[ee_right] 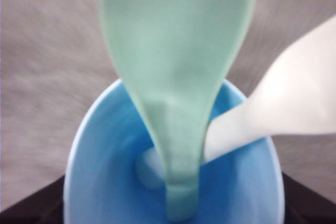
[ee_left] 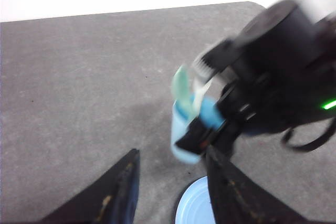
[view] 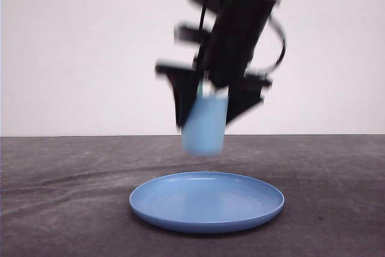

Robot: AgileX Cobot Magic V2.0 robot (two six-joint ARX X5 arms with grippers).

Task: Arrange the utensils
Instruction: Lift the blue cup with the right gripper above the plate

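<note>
Right gripper [view: 207,109] fingers clamped on cup [view: 204,127], airborne above plate [view: 264,206], toward its 12 o'clock. Spoon [ee_right: 176,77], fork [ee_right: 294,98] stand inside: loading done; setting down remains. Left gripper [ee_left: 170,182] fingers apart.

The blurred right gripper [ee_left: 210,129] clamps a light blue cup [ee_left: 185,129] holding the mint-green spoon [ee_left: 182,88], above the grey table [ee_left: 79,87].

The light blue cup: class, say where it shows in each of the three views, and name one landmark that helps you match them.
Front view: cup hangs mid-frame above the blue plate, in the right gripper.
Left wrist view: cup lower middle, held above the table.
Right wrist view: cup seen from above, lower frame.
Shared landmark: mint-green spoon standing in it.
</note>
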